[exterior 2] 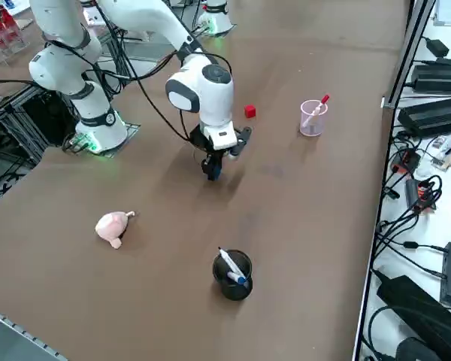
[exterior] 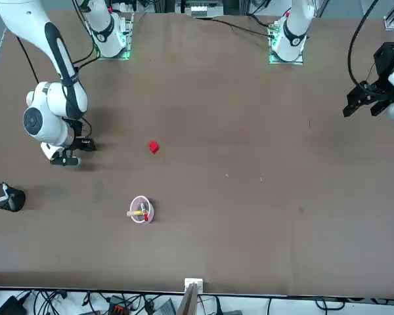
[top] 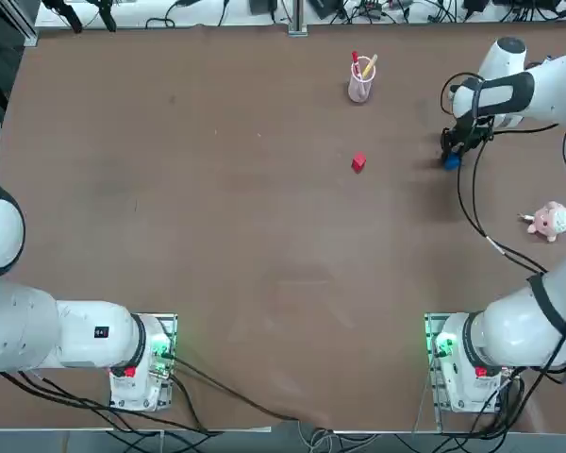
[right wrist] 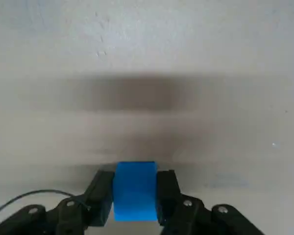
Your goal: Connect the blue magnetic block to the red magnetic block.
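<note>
Wrist view shows the right gripper (right wrist: 134, 196) clamped on the blue magnetic block (right wrist: 134, 191), a finger pressed to each side of the cube; from overhead the gripper (top: 453, 151) sits low over the brown table (top: 217, 236) toward its right side, with the blue magnetic block (top: 451, 161) at its tip. The red magnetic block (top: 358, 162) lies alone on the table, well apart to the gripper's left; beyond it stands a clear cup (top: 360, 87) holding pens; a pink plush toy (top: 548, 221) lies near the right edge.

no readable text, labels or numbers, seemingly
</note>
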Robot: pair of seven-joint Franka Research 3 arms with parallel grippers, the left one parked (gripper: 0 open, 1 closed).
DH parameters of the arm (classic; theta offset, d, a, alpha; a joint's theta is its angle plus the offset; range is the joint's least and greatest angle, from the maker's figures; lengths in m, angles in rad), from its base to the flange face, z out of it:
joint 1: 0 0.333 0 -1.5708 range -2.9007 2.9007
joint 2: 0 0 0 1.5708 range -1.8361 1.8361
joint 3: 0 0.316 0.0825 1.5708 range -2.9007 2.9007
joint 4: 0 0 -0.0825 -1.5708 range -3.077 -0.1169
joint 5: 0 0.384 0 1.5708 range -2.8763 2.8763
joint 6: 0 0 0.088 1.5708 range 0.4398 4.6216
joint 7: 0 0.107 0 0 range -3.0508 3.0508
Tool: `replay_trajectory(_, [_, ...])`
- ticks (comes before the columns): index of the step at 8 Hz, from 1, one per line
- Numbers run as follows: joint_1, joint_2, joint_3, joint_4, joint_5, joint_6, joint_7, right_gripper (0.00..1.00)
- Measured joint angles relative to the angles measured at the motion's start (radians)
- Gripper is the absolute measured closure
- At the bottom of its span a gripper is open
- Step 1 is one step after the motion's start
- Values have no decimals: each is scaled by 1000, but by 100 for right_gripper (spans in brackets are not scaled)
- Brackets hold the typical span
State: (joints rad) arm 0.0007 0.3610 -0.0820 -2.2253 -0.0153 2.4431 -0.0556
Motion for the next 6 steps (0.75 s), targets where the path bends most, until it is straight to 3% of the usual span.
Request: replay_trajectory(6, [26, -4, 46, 94, 0, -29, 0, 52])
